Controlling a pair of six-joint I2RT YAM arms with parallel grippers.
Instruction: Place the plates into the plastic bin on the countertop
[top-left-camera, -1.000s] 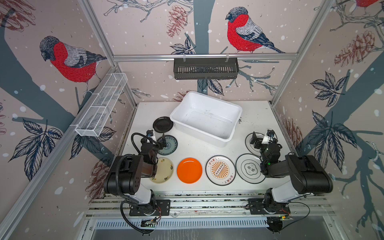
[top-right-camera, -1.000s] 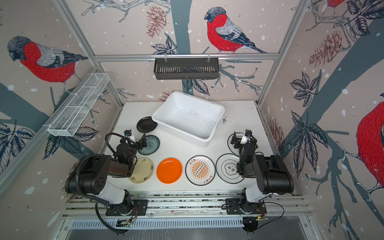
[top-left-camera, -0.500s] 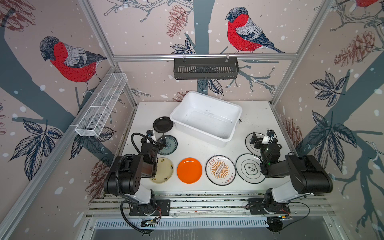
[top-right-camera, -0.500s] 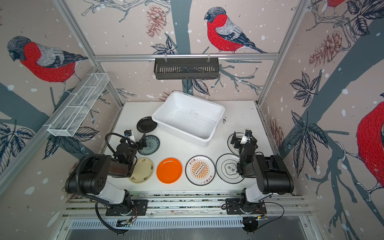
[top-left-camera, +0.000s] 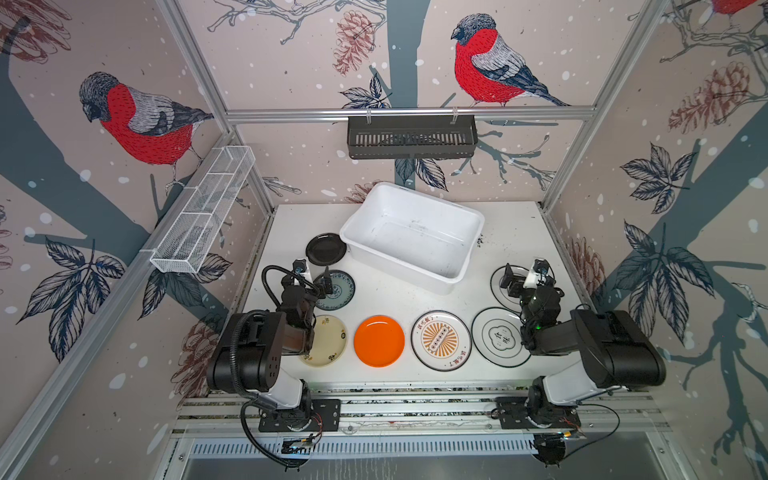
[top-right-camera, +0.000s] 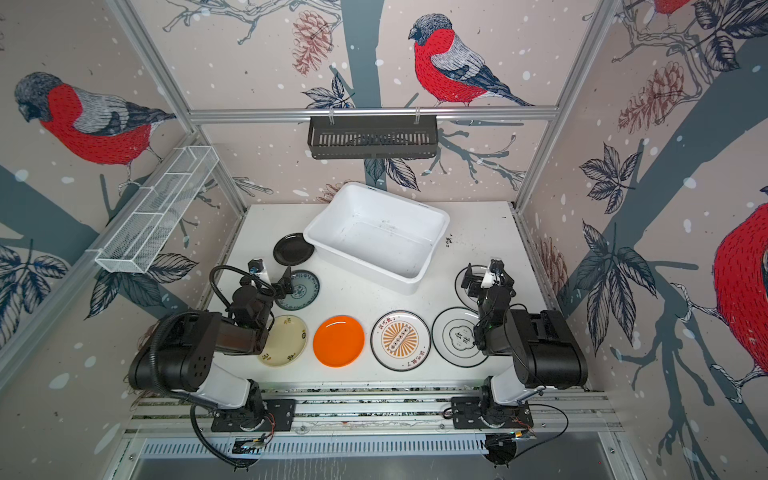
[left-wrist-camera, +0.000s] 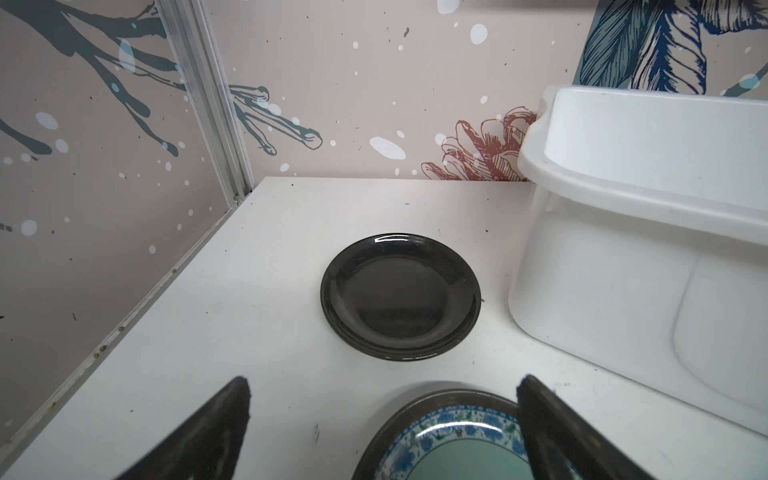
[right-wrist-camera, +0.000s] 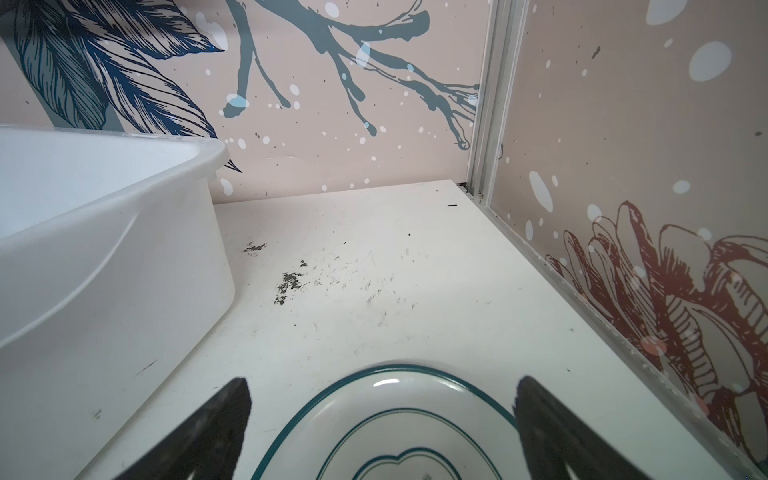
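Note:
The white plastic bin stands empty at the back of the countertop. Left of it lie a black plate and a teal-patterned plate. Along the front lie cream, orange, sunburst and black-rimmed white plates. My left gripper hangs open over the teal plate's far edge. My right gripper hangs open over another rimmed white plate.
A black slotted basket hangs on the back wall rail. A white wire-mesh rack is fixed to the left wall. Dark specks mark the countertop by the bin's right corner. Walls close in three sides.

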